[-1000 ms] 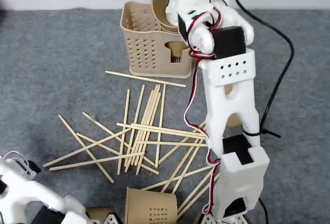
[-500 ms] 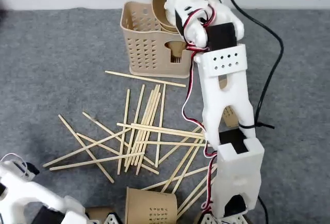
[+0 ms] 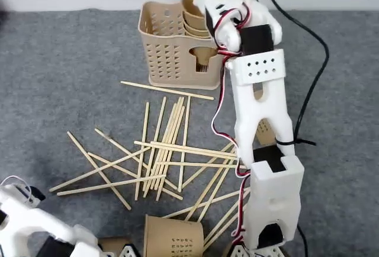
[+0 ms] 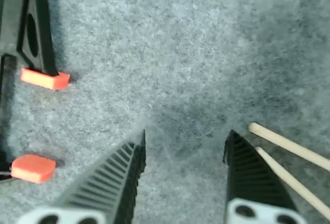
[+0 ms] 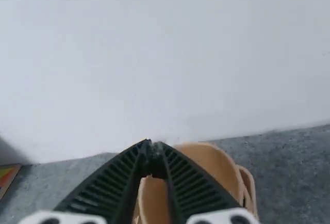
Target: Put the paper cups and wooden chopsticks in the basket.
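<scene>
Right end effector [image 5: 153, 150] shut and empty against the top paper cup [image 5: 211, 167], over the basket [image 3: 169, 61] at twelve o'clock.
Best to back off only once the cup sits squarely inside; left end effector [image 4: 185, 144] hangs partly open above the desk [image 4: 206, 53], with chopsticks [image 3: 166, 144] scattered centrally.

High view: right arm [image 3: 260, 109] covers the basket [image 3: 172, 55] at its right corner, plus the right part of the stacked cups [image 3: 194, 17]. The arm's tip is cut by the top edge. Several chopsticks [image 3: 177, 150] run under that arm. Tan patch [image 3: 266, 132] behind the arm: can't tell what it is. Lying cup [image 3: 173, 237] is clipped by the bottom edge, left arm [image 3: 29, 224] by the corner.

Right wrist view: right gripper [image 5: 152, 157] masks most of the top cup [image 5: 216, 167].

Left wrist view: chopstick pair [image 4: 289, 154] and black clamp [image 4: 41, 43] run off frame.
</scene>
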`<action>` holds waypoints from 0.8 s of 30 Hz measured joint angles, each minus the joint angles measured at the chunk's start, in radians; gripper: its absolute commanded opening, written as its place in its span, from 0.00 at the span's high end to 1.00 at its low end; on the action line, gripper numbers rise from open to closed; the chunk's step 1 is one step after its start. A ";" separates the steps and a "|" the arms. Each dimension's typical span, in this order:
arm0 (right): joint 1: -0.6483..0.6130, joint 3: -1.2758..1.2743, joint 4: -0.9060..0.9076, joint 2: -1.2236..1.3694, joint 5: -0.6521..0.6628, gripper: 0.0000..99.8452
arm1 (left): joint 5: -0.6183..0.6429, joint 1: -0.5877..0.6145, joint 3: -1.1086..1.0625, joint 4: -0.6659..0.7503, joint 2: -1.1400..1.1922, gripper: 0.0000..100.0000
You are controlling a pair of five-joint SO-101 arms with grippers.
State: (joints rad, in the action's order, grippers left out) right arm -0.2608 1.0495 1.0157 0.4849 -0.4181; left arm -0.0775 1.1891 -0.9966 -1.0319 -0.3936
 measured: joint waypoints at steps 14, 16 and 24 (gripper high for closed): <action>0.008 0.103 0.124 -0.095 0.127 0.99 | 0.000 -0.051 0.068 0.000 0.000 0.76; 0.008 0.107 0.233 -0.127 0.207 0.99 | 0.008 -0.098 0.126 0.000 0.000 0.76; 0.017 0.109 0.551 -0.216 0.500 0.99 | 0.324 -0.321 0.391 -0.002 0.000 0.76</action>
State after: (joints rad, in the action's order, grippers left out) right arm -0.2440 1.1584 1.5666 0.2685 0.0821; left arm 0.2463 0.8684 -0.6053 -1.0334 -0.3936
